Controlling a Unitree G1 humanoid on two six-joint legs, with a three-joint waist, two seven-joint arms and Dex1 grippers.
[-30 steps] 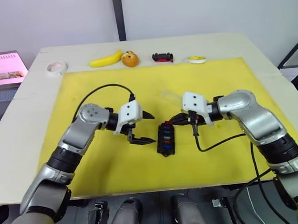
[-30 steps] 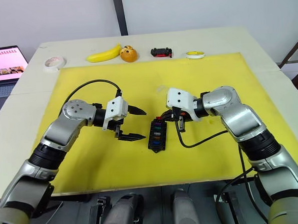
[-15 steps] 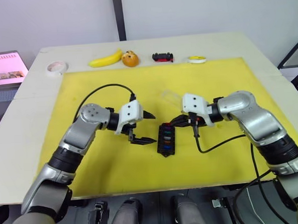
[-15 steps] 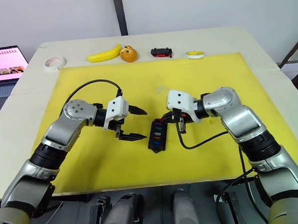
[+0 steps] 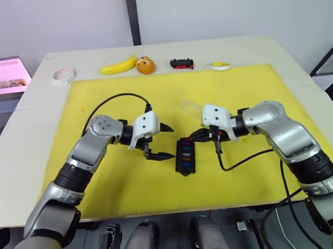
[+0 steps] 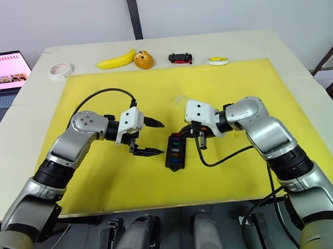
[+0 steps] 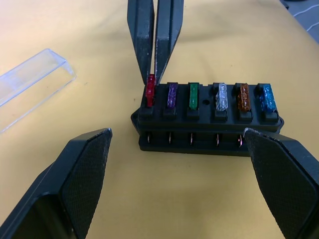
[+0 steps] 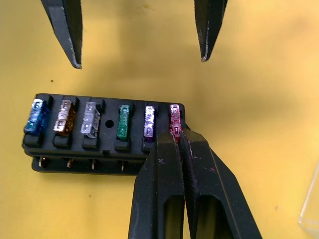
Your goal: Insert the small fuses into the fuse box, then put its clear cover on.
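Head views: the fuse box lies on a yellow mat, near the middle of a pale table. The right gripper has its fingers pressed together at the far end of the box. The left gripper hangs just left of the box, its two fingers spread wide and holding nothing. The clear cover lies on the mat just beyond the box. Along the table's far edge sit a banana, an orange, a toy car and two tape rolls. Compared with a second ago, the fuse box has moved slightly toward the robot; the right gripper has shifted only very slightly and the left holds the same pose.

Left wrist view: the left fingers stand far apart on either side of the box, touching nothing. Six fuses sit upright in one row: red, purple, green, grey, brown, blue. The right gripper comes in from the far side, fingers nearly together, pinching the top of the red fuse at the end of the row. The cover lies flat on the mat, apart from the box.

Right wrist view: the right fingers close on the red fuse, which sits in the end slot. The other five fuses stand in their slots. The left gripper shows beyond the box, wide open.
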